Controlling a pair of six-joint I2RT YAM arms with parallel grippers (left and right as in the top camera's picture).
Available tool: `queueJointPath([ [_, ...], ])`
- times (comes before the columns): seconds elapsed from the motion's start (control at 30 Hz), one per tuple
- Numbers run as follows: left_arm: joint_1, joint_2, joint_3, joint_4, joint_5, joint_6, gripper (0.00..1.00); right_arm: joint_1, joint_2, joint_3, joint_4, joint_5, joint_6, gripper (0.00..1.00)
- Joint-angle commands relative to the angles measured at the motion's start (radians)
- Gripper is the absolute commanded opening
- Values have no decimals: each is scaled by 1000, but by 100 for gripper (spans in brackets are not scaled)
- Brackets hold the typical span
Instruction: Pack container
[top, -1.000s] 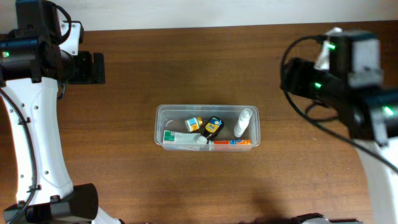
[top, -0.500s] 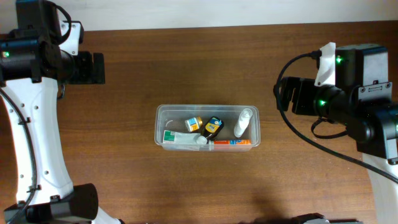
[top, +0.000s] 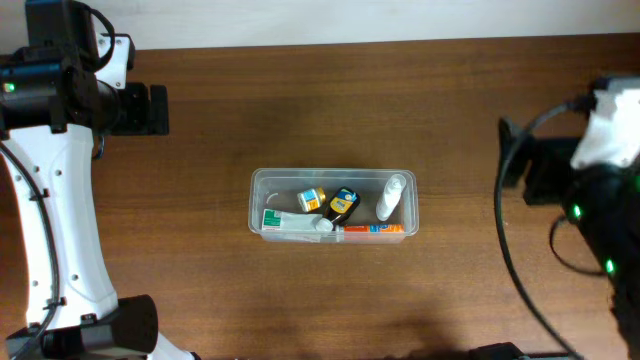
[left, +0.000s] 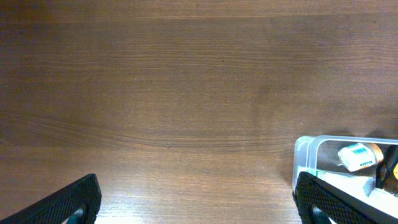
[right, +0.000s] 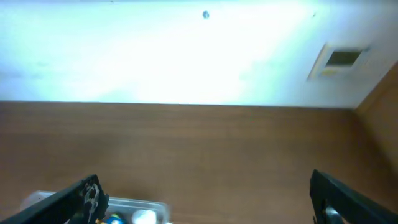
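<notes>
The likeliest trouble, I'd say, is a finger coming down on the rim of the container (top: 275, 192); a tub like that looks light, and a nudge could skid it across the table (top: 300, 100) or tip it; the clear walls are also hard to judge, so a reach inside might clip an edge. The white bottle (top: 392, 196) at the three o'clock end lies loose and could be knocked out.

The left gripper (left: 196, 198) hangs at about ten o'clock from the tub, fingers spread wide and holding nothing; the right gripper (right: 206, 194), out at three o'clock, is likewise splayed and empty.

The container sits near the middle of the table, long side running nine to three; it is colourless, rounded at the corners, lidless; inside lie a white-and-green carton (top: 285, 222) at seven o'clock, an orange box (top: 375, 229) along the six o'clock wall, and two small items mid-tub; I see nothing loose outside it, so packing looks near done.
</notes>
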Motion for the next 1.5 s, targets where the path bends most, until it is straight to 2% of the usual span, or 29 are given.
queueJointPath([
  [0.0, 2, -6, 6, 0, 7, -13, 100, -52, -93, -154, 27, 27, -112, 98],
  [0.1, 2, -6, 6, 0, 8, -13, 100, -115, -201, -352, 85, 18, -109, 98],
  [0.3, 2, -6, 6, 0, 8, -13, 100, -203, -491, -851, 327, -22, -109, 98],
  [0.53, 2, -7, 6, 0, 8, -13, 100, -203, -770, -1205, 407, -22, -109, 98],
  [0.83, 2, -6, 6, 0, 8, -13, 100, -203, -964, -1438, 438, -23, -108, 98],
  [0.97, 2, -6, 6, 0, 8, -13, 100, -203, -1022, -1505, 441, -22, -48, 98],
  [1.47, 2, -6, 6, 0, 7, -13, 100, -203, -1022, -1546, 440, -22, -34, 98],
])
